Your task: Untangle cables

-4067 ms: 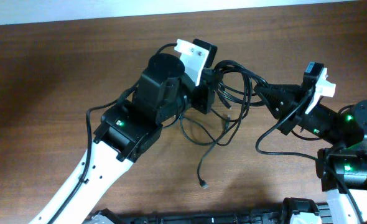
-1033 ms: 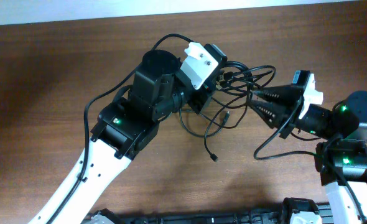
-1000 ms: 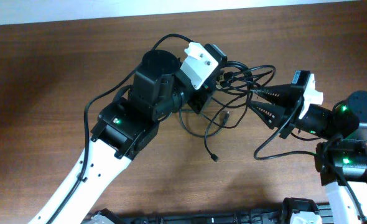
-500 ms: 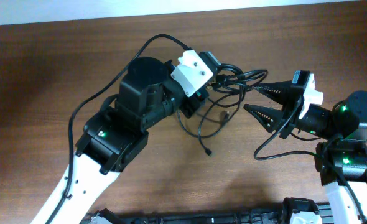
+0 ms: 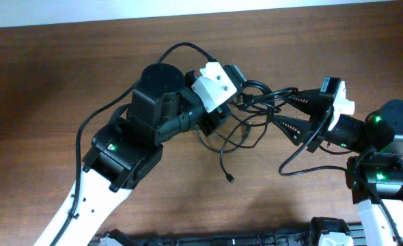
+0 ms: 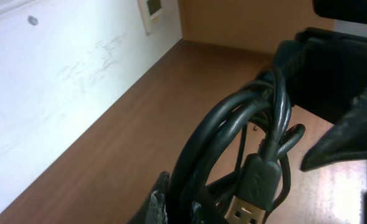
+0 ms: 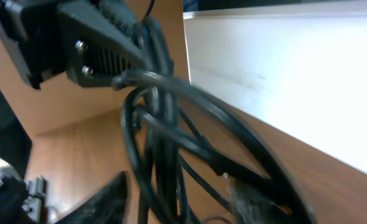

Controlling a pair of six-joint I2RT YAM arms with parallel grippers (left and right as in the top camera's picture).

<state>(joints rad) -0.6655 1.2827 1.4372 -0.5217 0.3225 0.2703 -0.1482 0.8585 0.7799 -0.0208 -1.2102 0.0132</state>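
The cables (image 5: pixel 253 104) are a tangled bundle of thin black cords held up between the two arms. My left gripper (image 5: pixel 220 115) is shut on the bundle; in the left wrist view (image 6: pixel 177 204) the cords (image 6: pixel 233 134) rise in loops from between its fingers, with a USB plug (image 6: pixel 253 202) beside them. My right gripper (image 5: pixel 287 111) is open, its fingers spread on either side of the bundle's right end. In the right wrist view (image 7: pixel 180 202) several cords (image 7: pixel 165 134) pass between the fingers. One loose end (image 5: pixel 229 179) trails onto the table.
The brown wooden table (image 5: pixel 65 75) borders a white wall at the far edge. A thicker arm wire (image 5: pixel 297 154) loops beside the right arm. The left arm's body (image 5: pixel 130 140) covers the table's middle left.
My right gripper's jaws have opened and begun to close again over the last second. My left arm has risen a little and twisted, still holding the bundle. The loose end moved slightly.
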